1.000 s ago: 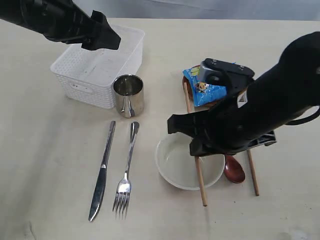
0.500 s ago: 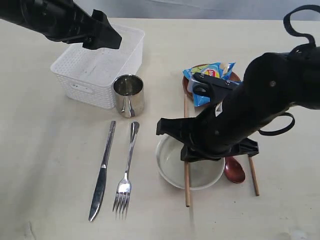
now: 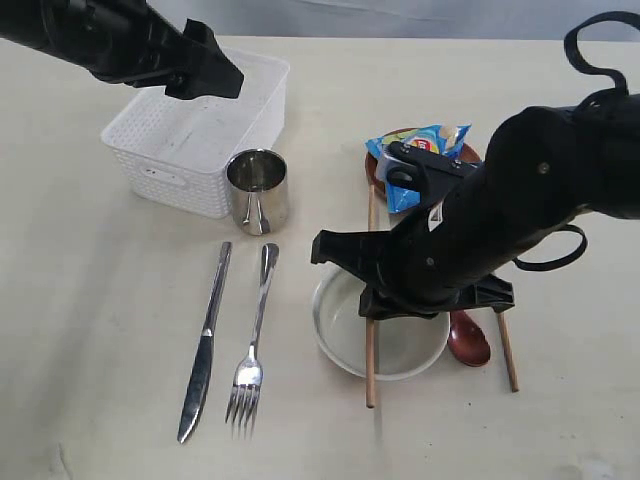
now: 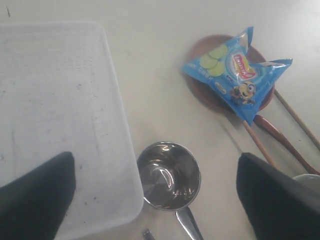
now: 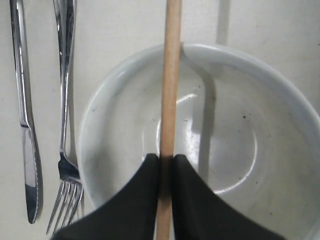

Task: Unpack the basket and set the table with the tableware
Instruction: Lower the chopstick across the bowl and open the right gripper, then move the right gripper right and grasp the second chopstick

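Note:
My right gripper (image 3: 372,303) (image 5: 166,162) is shut on one wooden chopstick (image 3: 369,365) (image 5: 170,75) and holds it across the cream bowl (image 3: 340,335) (image 5: 240,130). The second chopstick (image 3: 507,355) and the dark red spoon (image 3: 468,338) lie right of the bowl. Knife (image 3: 205,345) and fork (image 3: 252,350) lie side by side on the table (image 3: 90,300). The steel cup (image 3: 257,190) (image 4: 169,175) stands against the white basket (image 3: 190,135) (image 4: 55,115). My left gripper (image 3: 215,75) (image 4: 155,200) hangs open over the basket's edge and the cup, holding nothing.
A blue chip bag (image 3: 420,145) (image 4: 235,70) lies on the reddish-brown plate (image 3: 374,165) (image 4: 205,95) behind my right arm. The basket looks empty inside. My right arm hides part of the bowl, the plate and the spoon's handle.
My right arm has carried the chopstick leftward, from the bowl's right side to across its middle, and straightened it. The chip bag now shows more. The left arm has not moved.

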Controlling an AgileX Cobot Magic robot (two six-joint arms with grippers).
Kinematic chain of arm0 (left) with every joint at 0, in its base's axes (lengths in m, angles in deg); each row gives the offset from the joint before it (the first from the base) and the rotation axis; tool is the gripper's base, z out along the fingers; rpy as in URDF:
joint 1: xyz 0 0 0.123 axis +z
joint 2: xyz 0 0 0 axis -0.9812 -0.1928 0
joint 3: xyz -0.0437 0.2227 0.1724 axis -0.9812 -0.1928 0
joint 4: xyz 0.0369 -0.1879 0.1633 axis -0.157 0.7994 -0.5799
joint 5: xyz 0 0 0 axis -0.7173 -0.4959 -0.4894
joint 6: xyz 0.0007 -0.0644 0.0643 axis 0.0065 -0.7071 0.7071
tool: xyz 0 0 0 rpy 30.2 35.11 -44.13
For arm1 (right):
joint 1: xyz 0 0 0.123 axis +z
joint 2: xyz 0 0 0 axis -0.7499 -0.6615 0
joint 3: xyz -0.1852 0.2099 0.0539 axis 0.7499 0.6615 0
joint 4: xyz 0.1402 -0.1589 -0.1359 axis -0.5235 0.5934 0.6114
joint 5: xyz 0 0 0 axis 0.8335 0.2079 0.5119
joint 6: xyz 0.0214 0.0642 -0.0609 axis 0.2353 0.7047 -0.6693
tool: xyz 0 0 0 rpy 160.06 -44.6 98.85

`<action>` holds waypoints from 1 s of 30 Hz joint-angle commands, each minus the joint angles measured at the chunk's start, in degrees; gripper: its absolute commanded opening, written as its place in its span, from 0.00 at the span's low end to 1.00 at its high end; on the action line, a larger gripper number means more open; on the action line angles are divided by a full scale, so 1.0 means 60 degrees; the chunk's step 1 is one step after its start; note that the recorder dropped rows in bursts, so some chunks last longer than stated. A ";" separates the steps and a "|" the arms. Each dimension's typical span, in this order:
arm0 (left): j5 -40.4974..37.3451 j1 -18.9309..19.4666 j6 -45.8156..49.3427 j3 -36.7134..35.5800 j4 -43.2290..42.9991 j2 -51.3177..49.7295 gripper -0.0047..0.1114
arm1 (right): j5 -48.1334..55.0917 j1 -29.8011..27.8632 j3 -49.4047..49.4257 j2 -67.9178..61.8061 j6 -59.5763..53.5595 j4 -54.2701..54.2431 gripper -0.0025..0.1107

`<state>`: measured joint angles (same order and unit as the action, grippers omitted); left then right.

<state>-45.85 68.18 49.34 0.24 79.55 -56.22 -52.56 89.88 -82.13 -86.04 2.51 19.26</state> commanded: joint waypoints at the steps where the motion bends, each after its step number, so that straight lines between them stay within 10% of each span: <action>1: -0.0059 0.0017 -0.0004 -0.0038 0.0072 0.0049 0.74 | -0.0013 0.0048 -0.0001 -0.0015 -0.0004 0.0197 0.27; 5: -0.0077 0.0017 -0.0004 -0.0038 0.0072 0.0049 0.74 | -0.0073 0.0048 -0.0001 -0.0015 -0.0004 0.0270 0.46; 15: -0.0095 0.0017 -0.0004 -0.0038 0.0072 0.0049 0.74 | -0.0023 -0.0084 -0.0001 0.0971 0.0032 0.1632 0.45; 30: -0.0053 0.0017 0.0011 -0.0038 0.0072 0.0049 0.74 | 0.1681 -0.4089 0.0134 0.1309 -0.0105 0.3944 0.45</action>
<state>-46.32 68.18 49.34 0.24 79.55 -56.22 -41.63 66.21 -81.56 -75.39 3.54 42.49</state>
